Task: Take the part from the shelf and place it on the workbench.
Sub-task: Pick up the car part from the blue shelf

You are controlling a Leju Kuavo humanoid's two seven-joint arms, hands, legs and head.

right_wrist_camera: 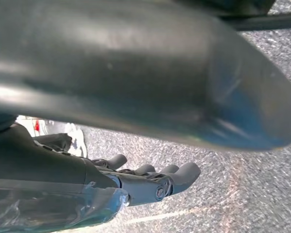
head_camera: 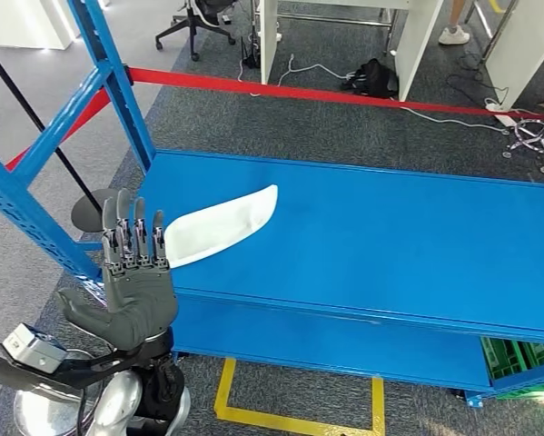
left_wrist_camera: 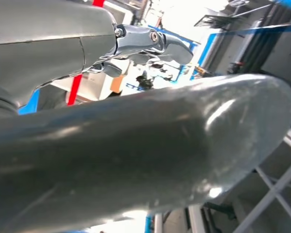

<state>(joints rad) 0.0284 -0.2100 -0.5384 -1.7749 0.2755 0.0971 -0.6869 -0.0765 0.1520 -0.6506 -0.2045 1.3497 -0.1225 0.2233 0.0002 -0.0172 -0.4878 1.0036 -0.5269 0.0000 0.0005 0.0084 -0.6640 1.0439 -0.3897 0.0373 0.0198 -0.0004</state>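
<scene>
My left hand (head_camera: 135, 272) hovers, fingers straight and empty; the white part (head_camera: 221, 227) lies just beyond at two o'clock, long axis running toward two.

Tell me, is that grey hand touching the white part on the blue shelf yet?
Cannot tell. In the head view the left hand's fingertips overlap the near end of the white part on the shelf, hiding any contact or gap.

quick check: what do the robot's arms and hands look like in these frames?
Left hand: grey ribbed back, thick grey thumb, darker segmented fingers with metal links; silver arm below, black cables at the wrist. Right hand: dark grey fingers with a screw at the knuckle, smooth grey thumb, clear plastic film on the cover.
</scene>
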